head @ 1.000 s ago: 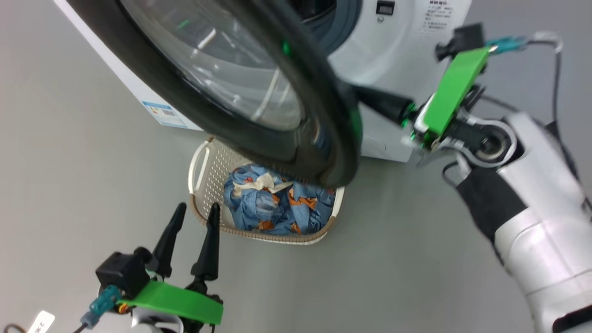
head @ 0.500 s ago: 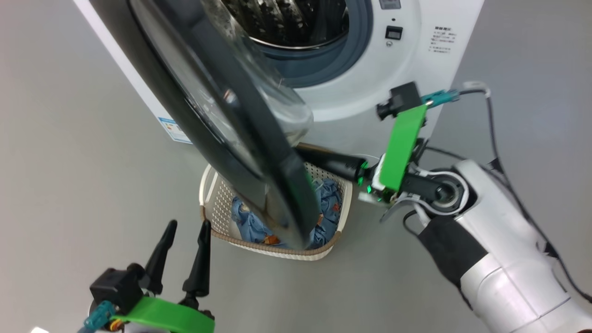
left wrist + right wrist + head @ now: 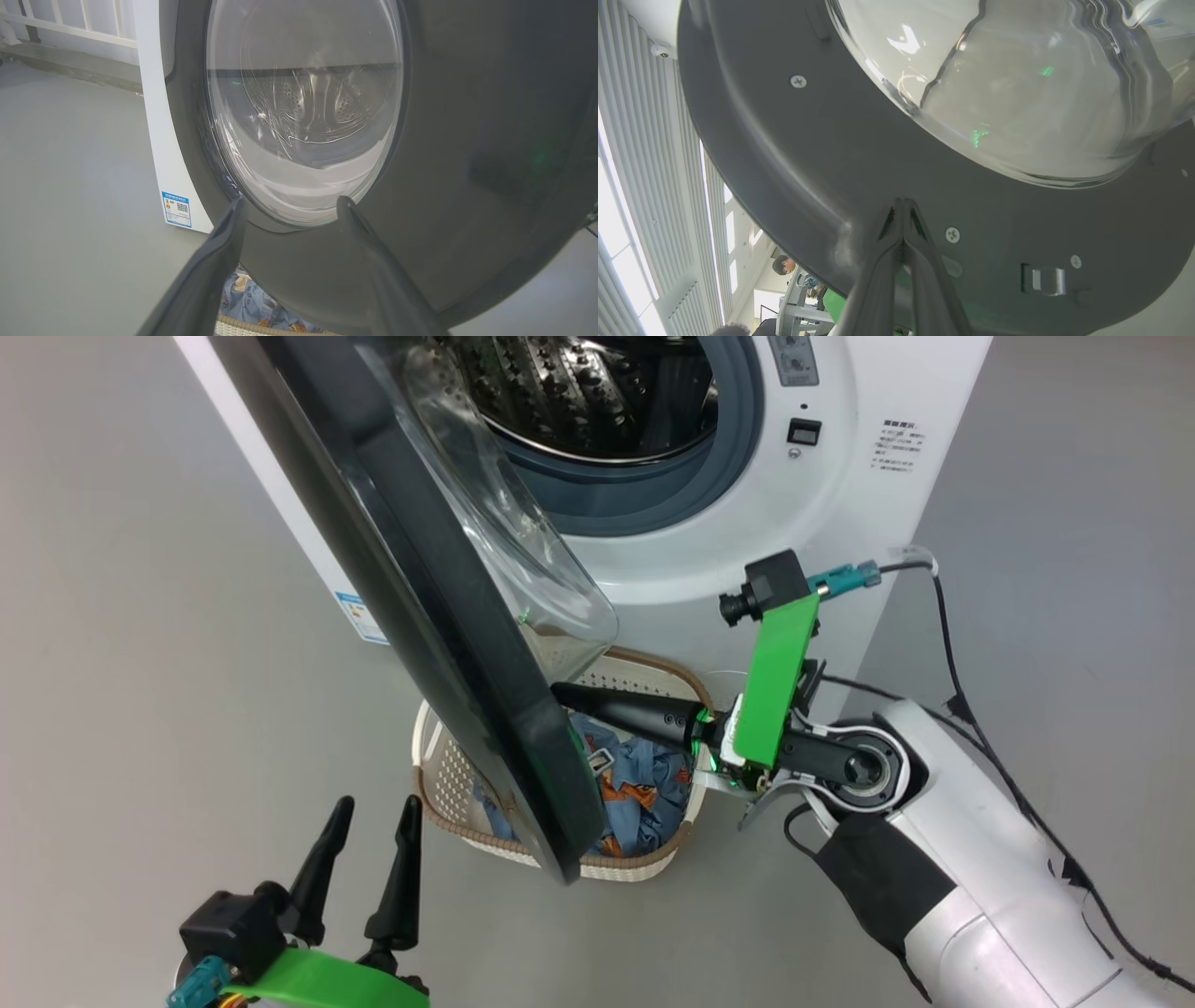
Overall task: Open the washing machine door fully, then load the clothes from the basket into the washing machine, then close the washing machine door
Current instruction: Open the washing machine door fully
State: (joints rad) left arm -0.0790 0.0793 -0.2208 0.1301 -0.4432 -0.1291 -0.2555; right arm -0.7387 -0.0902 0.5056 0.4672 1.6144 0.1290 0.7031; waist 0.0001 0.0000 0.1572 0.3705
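We are touching the inner face of the washing machine door (image 3: 411, 597) with our right gripper (image 3: 563, 693) pinched closed; the door is standing edge-on, its glass bowl facing the drum (image 3: 597, 392); our left gripper (image 3: 378, 800) is gaping wide, empty.

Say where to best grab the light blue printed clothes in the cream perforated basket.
Pinch the bunched folds of the clothes right of the glossy black door, from above on that side: the door overhangs the left of the basket.
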